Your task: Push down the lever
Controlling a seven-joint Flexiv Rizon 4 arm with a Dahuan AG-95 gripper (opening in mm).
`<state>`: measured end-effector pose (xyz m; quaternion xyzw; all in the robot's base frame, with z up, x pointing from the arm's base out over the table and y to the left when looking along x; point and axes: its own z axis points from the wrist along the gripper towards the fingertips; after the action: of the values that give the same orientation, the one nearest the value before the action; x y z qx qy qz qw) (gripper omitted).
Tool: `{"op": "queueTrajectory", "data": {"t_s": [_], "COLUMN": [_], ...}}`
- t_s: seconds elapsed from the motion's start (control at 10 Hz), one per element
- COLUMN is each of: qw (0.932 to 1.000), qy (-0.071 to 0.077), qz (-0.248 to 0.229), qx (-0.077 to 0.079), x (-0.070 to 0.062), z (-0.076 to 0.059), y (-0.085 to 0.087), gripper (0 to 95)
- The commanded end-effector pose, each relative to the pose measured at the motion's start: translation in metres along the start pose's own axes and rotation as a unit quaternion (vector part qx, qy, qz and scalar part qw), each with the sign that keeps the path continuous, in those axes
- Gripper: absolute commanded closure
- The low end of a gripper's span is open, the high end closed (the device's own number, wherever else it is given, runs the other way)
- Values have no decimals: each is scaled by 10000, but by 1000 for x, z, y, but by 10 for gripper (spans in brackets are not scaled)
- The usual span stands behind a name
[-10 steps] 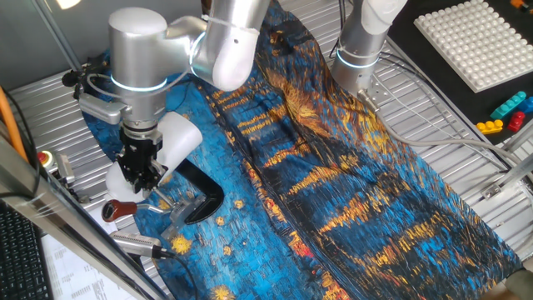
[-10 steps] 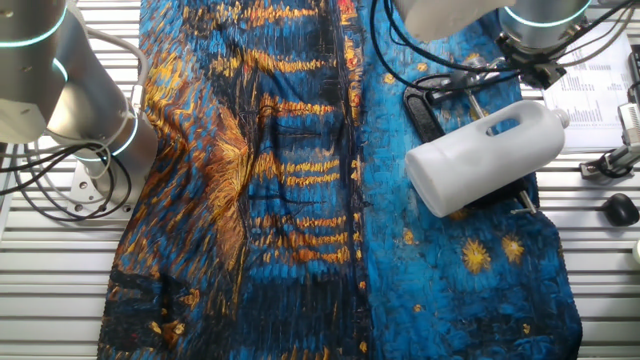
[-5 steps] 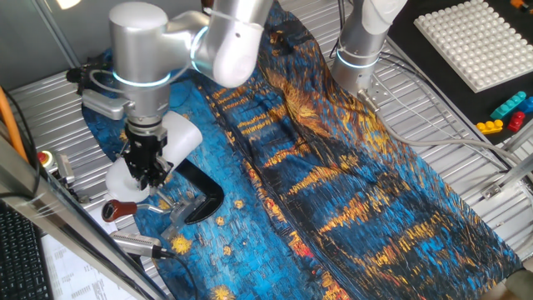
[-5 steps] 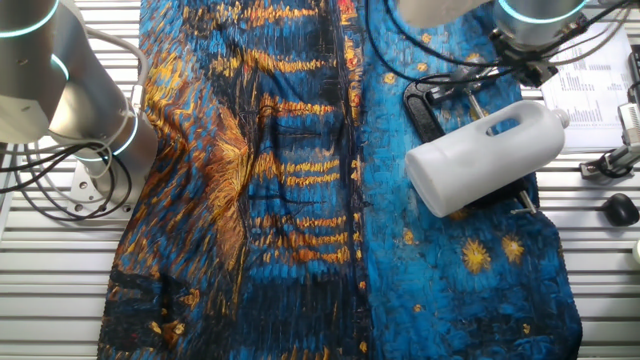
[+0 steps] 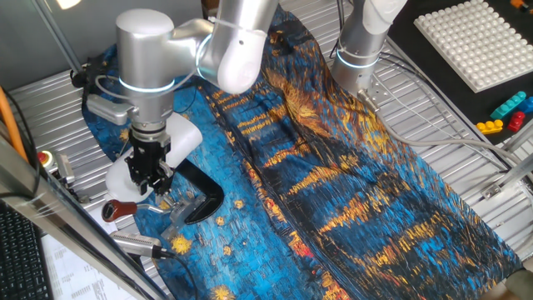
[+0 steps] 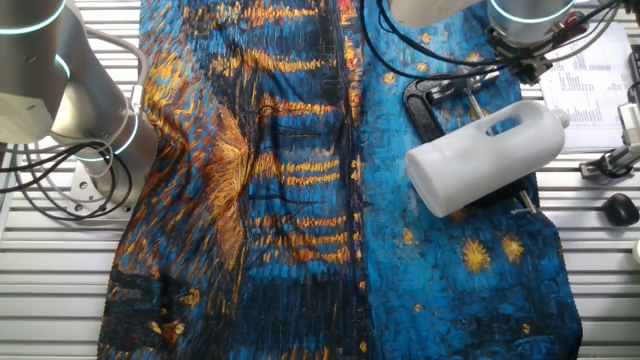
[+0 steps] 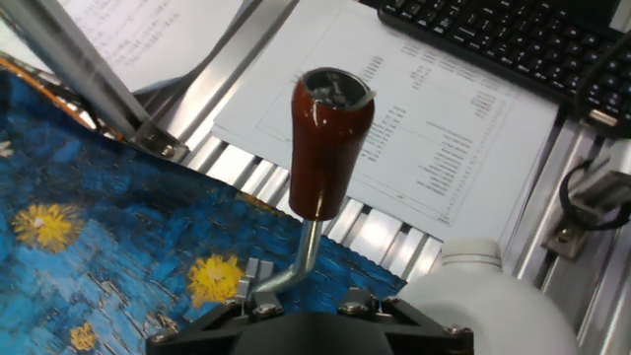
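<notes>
The lever is a thin silver rod (image 7: 301, 261) ending in a glossy reddish-brown knob (image 7: 328, 138). From the fixed view the knob (image 5: 119, 208) lies low at the cloth's left edge. The rod runs from it toward the black curved base (image 5: 200, 196). A white plastic jug (image 5: 171, 142) lies on its side over that base, and it shows again as the white jug (image 6: 485, 155). My gripper (image 5: 152, 185) hangs partly open and empty in front of the jug, above and right of the knob, apart from it. In the hand view my gripper (image 7: 306, 320) sits just behind the rod's bend.
A blue and orange painted cloth (image 5: 333, 167) covers the slatted table. Beyond the knob lie printed papers (image 7: 414, 128) and a black keyboard (image 7: 513, 39). An aluminium frame bar (image 7: 89, 69) crosses nearby. A second arm's base (image 5: 362, 50), a white peg board (image 5: 475, 42) and toy bricks (image 5: 508, 112) stand far right.
My arm has shifted slightly to the right, toward the jug, with the gripper staying low. The lever and the jug have not moved.
</notes>
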<state>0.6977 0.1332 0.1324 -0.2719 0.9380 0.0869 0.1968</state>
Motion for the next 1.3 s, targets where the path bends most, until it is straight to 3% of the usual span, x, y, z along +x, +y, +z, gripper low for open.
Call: {"op": "queueTrajectory", "data": {"t_s": [0.1,0.5,0.7,1.3], "qw": [10000,9998,9999,9998], "qy": [37,-101,-91,-190], "qz": [85,139,51,-20], "qx": [-16,-134,-121,-42], "x": [-10,-37,-36,-28], "z": [-5,-20,-20,0], "y": [3,8,4,0], "gripper": [570,570,570,570]}}
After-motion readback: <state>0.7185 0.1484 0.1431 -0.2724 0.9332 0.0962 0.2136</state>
